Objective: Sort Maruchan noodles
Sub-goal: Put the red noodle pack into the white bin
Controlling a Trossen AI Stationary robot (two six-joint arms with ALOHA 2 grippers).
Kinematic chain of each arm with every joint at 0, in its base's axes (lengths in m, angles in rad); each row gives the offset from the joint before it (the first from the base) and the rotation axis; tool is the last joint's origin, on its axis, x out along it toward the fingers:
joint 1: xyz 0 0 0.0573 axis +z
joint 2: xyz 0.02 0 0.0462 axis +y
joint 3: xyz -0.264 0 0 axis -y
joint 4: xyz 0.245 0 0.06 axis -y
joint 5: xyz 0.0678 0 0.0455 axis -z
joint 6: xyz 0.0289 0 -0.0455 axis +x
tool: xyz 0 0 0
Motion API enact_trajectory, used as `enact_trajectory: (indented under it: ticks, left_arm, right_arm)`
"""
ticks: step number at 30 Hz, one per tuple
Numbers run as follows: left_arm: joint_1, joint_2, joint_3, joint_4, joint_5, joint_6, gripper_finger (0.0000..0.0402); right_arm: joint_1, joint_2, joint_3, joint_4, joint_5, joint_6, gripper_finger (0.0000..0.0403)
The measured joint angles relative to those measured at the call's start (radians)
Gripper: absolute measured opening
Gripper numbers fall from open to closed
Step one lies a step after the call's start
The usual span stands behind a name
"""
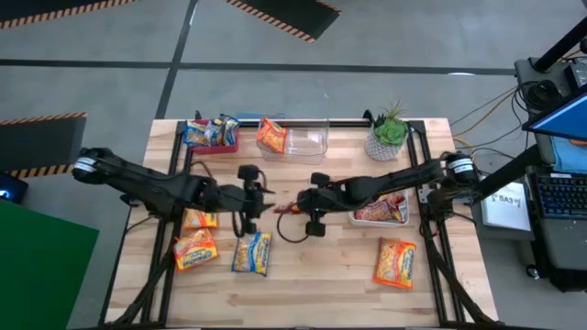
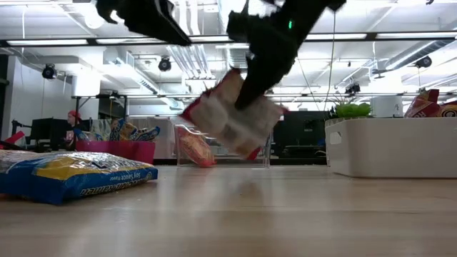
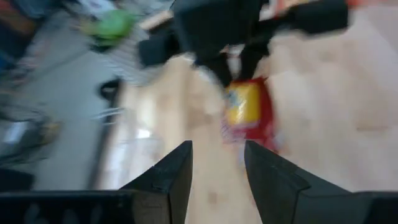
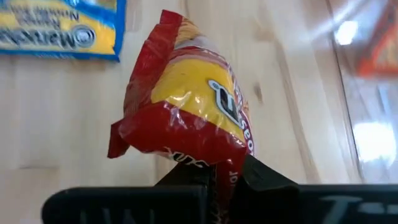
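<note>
Your right end effector (image 4: 217, 177) is clamped on the edge of a red-and-yellow noodle packet (image 4: 186, 102), holding it in the air above the middle of the desk (image 1: 321, 275); in the low view the packet (image 2: 232, 118) hangs tilted, clear of the wood. Your left end effector (image 3: 217, 165) faces it from just beside, its fingers (image 3: 171, 171) apart with nothing between them.

Near the desk's left edge you have two orange-marked packets (image 1: 196, 236) lying flat, and a blue-marked packet (image 1: 252, 254) just to their right, towards the front edge. Another orange packet (image 1: 395, 262) lies alone near the front right corner. At the back left corner, a pink bin (image 1: 213, 136) holds several blue-marked packets. Beside it along the back edge, a clear bin (image 1: 307, 142) has one orange packet leaning in its left end. By the right edge, a white bin (image 1: 404, 218) holds red-marked packets. A potted green plant (image 1: 387, 136) stands at the back right corner.
</note>
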Motion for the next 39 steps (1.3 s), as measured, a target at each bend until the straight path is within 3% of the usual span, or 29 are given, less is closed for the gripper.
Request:
enact_trajectory:
  ticks: [8,13,20,29,39]
  left_arm:
    - [0.014,-0.099,-0.014,-0.001,-0.243,0.007,0.013]
    - [0.013,-0.1,-0.016,-0.04,-0.279,-0.048,0.013]
    - [0.013,-0.073,-0.018,-0.07,-0.28,-0.063,0.013]
    - [0.013,-0.061,-0.023,-0.097,-0.28,-0.073,0.013]
    - [0.013,-0.061,-0.023,-0.109,-0.28,-0.093,0.013]
  right_arm:
    - [-0.056,-0.044,0.225,-0.396,-0.184,0.366,0.0009]
    - [-0.099,-0.057,0.331,-0.554,-0.339,0.541,0.0009]
    - [-0.118,-0.109,0.424,-0.778,-0.383,0.729,0.0009]
    - [-0.103,-0.28,0.378,-0.964,-0.316,1.046,0.0009]
    - [-0.103,-0.534,0.105,-0.956,-0.252,1.41,0.0009]
